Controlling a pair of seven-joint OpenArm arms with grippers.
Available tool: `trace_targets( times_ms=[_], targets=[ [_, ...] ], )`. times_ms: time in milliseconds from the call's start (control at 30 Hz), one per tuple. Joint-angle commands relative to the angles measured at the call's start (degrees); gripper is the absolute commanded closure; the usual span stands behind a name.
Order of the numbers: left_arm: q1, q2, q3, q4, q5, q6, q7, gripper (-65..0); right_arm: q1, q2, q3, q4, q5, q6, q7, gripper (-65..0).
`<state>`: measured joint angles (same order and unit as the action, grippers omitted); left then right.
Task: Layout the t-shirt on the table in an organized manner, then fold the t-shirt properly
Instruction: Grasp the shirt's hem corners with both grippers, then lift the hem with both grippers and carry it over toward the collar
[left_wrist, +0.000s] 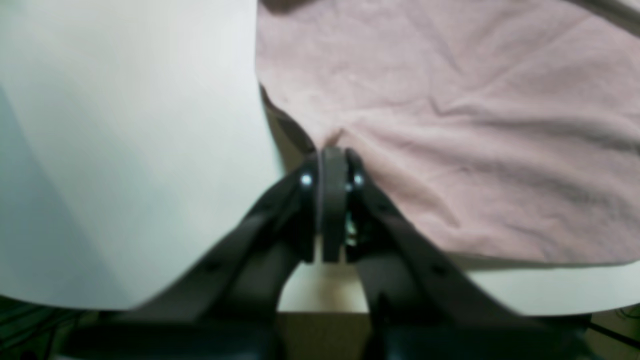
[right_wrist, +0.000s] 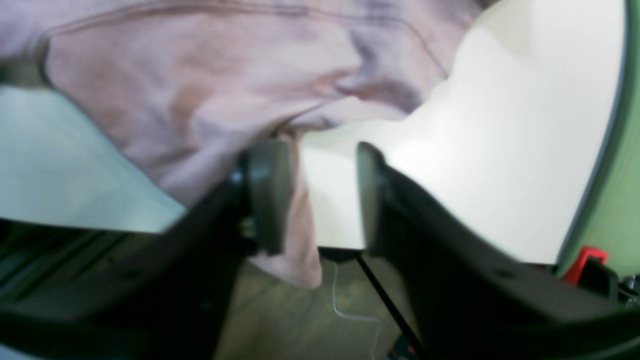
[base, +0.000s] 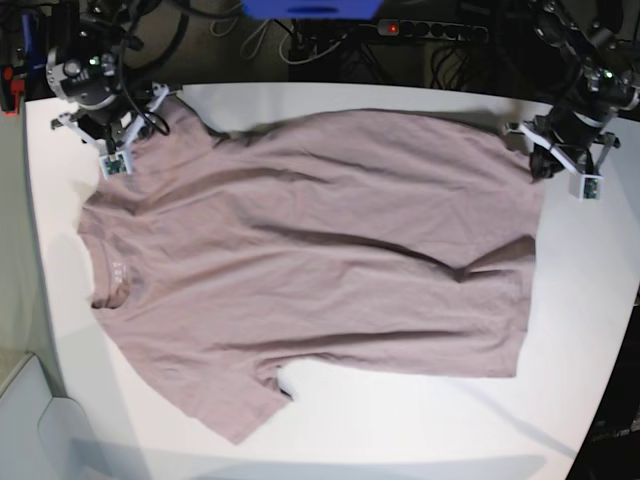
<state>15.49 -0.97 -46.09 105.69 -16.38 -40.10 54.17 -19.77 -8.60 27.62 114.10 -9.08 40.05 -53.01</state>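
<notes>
Lying spread across the white counter (base: 330, 420), the dusty mauve t-shirt (base: 310, 270) has its collar toward the base view's left and its hem toward the right, with one short sleeve reaching toward the near edge and wrinkles running across the body

The left gripper (left_wrist: 332, 155) sits at the hem corner on the base view's right (base: 560, 140). In the left wrist view its jaws are pressed together on a pinch of the shirt's edge (left_wrist: 450, 125), with creases fanning out from the pinch and bare counter (left_wrist: 125, 150) beside it

The right gripper (right_wrist: 322, 195) is at the far sleeve on the base view's left (base: 115, 125). In the right wrist view its jaws stand apart with a clear gap between them; a flap of the cloth (right_wrist: 200, 100) hangs beside the left finger (right_wrist: 267, 195), touching it but not clamped, while the other finger stands over bare counter (right_wrist: 500, 150). That flap droops past the counter's edge. A small red part (right_wrist: 590, 260) shows at the lower right of this view, blurred
</notes>
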Motion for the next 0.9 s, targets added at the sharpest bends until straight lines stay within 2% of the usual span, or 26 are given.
trace_targets(
  times_ms=[0,67,300,633,733,833,867],
  targets=[
    [-0.1,-0.5,-0.2,0.9,-0.7,0.1,-0.9,-0.2,-0.8,0.0,-1.0,1.1,0.8,-0.1,0.6,-28.6],
    [-0.1,-0.6,-0.1,0.9,-0.7,0.1,-0.9,-0.2,-1.5,0.0,-2.3,1.1,0.8,-0.1,0.6,-30.6],
    [-0.1,-0.7,0.0,0.9,-0.7,0.1,-1.1,-0.2,-1.8,-0.4,-3.4,-1.0,0.9,-0.1,0.8,-30.6],
    [-0.1,-0.7,-0.1,0.8,-0.7,0.1,-1.1,-0.2,-0.8,-0.4,-3.5,-9.6,0.9,-0.1,1.3,-29.8],
    [-0.1,-0.7,-0.2,0.8,-0.7,0.1,-1.1,-0.2,-0.7,0.1,-3.5,-11.6,0.9,-0.1,3.0,-21.5],
    [-0.1,-0.7,-0.2,0.9,-0.7,0.1,-1.0,-0.2,-0.3,0.4,-3.2,-12.9,0.9,-0.1,3.2,-0.6],
    [-0.1,-0.7,-0.2,0.9,-0.7,0.1,-0.9,-0.2,-0.3,0.4,-3.2,-12.7,0.9,-0.1,3.0,0.0]
  ],
)
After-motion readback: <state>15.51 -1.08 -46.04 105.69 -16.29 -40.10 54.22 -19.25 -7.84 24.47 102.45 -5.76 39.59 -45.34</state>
